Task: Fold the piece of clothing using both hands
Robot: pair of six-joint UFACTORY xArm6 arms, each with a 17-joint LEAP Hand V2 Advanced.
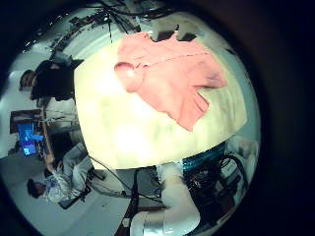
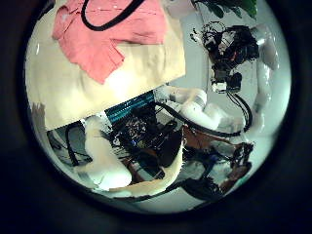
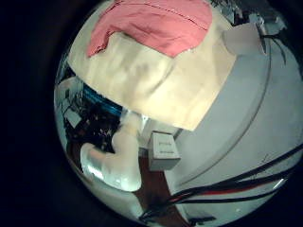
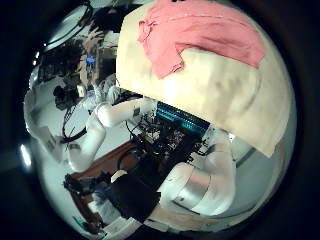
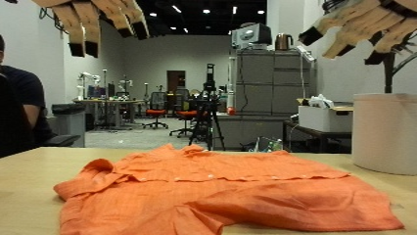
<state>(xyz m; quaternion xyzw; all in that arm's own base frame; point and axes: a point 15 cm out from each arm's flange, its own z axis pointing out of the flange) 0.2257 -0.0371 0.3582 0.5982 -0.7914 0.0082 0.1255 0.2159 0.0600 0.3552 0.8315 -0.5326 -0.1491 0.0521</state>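
Note:
An orange short-sleeved shirt (image 5: 221, 191) lies spread flat on the tan table (image 5: 32, 166), collar toward the left side and one sleeve toward the front corner. My left hand (image 5: 98, 18) hangs high above the shirt's sleeve side, fingers relaxed and holding nothing. My right hand (image 5: 365, 27) hangs equally high over the other side, also open and empty. Neither hand touches the cloth. The palm views look down from far up at the shirt (image 1: 167, 74) (image 2: 102, 34) (image 3: 151, 26) (image 4: 200, 35) on the table (image 1: 128, 128).
A tall white cylinder (image 5: 388, 132) stands at the table's edge below my right hand. A white box (image 3: 163, 151) sits off the table beside it. Bare tabletop surrounds the shirt in front and to the sides.

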